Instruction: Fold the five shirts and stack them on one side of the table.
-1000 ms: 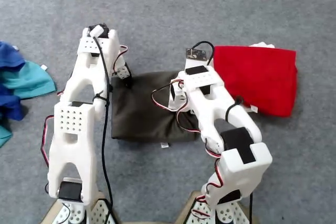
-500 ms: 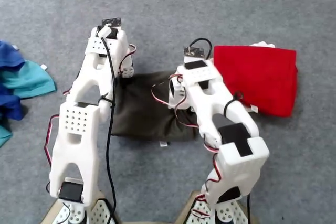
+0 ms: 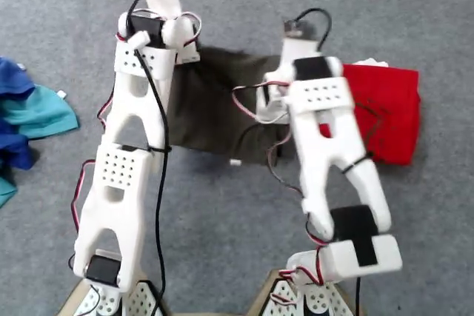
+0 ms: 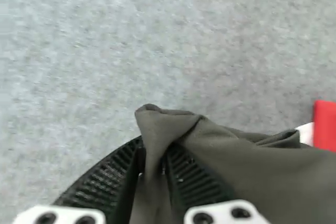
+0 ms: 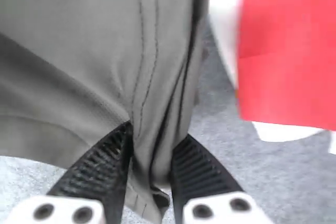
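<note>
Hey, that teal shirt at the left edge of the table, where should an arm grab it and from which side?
Probably the rounded edge of the teal shirt that juts toward the middle of the table, coming in from that open side; its far side runs into the blue shirt.

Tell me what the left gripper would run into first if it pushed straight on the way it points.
Beyond the dark shirt pinched in the left gripper, the line meets bare grey table. The red shirt lies off to one side, likely clear of it, though depth is hard to judge.
</note>
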